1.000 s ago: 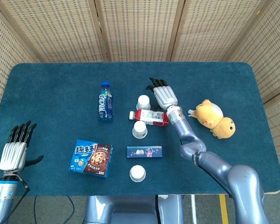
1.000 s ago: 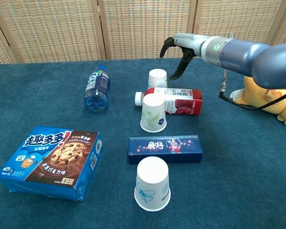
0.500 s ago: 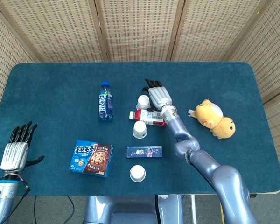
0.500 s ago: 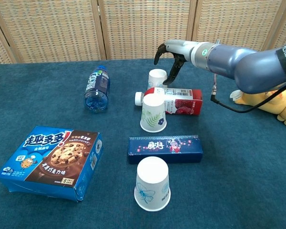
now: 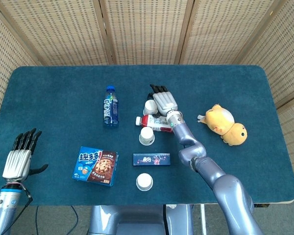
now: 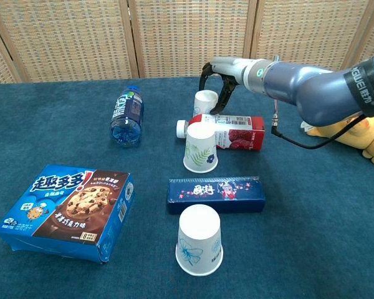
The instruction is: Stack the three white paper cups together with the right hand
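Reaching over the far paper cup (image 6: 206,101), the right hand (image 6: 219,73) hangs with its fingers curved and apart on both sides of the cup's top; I judge that it does not hold the cup yet, though the chest view does not settle whether a fingertip touches it. So the step in hand seems to be the first grasp. The next move, in my judgement, calls for lowering the hand a little, closing the fingers around the cup wall without crushing it, then lifting it straight up.

There are three white paper cups, all upside down, in one loose column at the centre of both views. The far one stands just behind the red drink bottle (image 6: 227,131), the middle paper cup (image 6: 200,147) just in front of this bottle, and the near paper cup (image 6: 199,240) at the lower centre, before the dark blue box (image 6: 215,193).

The left hand (image 5: 17,160), at the lower left of the head view, is spread and holds nothing.
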{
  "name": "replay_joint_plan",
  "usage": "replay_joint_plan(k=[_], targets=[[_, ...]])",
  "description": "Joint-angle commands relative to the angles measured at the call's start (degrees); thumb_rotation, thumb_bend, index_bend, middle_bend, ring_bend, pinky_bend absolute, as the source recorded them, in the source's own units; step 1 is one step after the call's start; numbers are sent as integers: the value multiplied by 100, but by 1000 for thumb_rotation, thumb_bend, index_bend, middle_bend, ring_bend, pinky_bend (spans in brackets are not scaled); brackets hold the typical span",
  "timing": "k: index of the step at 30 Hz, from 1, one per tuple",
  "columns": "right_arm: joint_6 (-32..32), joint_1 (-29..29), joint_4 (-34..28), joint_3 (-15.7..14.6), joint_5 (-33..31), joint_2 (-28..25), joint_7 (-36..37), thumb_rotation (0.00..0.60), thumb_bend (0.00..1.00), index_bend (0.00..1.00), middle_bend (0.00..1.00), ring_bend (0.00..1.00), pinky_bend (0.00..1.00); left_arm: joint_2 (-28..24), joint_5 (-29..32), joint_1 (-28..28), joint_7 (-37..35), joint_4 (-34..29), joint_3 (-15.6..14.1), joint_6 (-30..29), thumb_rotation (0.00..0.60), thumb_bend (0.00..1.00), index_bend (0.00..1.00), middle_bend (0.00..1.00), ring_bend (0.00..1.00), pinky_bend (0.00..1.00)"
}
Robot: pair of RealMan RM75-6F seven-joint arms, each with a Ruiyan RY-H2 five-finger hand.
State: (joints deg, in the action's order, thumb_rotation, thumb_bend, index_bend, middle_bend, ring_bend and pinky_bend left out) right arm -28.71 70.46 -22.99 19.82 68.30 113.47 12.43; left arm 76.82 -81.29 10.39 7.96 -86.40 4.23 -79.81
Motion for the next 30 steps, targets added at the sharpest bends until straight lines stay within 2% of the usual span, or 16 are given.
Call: replay_joint_plan(k=[1,6,20,24,30], targets=[[37,36,109,-23,42,58,69,600,323,398,56,0,0,-3,4,2,-13,-1,-2,7,600,117,15,0,0,0],[51,52,227,-52,90,110,148,600,325,444,74,0,0,-8,-15,13,-33,-10,-20,24,600,115,15,0,0,0],[-270,49,96,-34,183,-24,202,600,321,466,87,0,0,-28,-81,7,-62,-42,-33,-51,600,114,16,0,0,0],[-416,16,-71,2,176,-154,176,600,320,470,88,0,0,-41,-91,-8,-64,-49,-34,-87,600,114,16,0,0,0],[-800,-152,-827,112,95,-678,-148,600,320,469,88,0,0,-73,-132,-13,-45,-76,-43,-127,600,114,16,0,0,0]])
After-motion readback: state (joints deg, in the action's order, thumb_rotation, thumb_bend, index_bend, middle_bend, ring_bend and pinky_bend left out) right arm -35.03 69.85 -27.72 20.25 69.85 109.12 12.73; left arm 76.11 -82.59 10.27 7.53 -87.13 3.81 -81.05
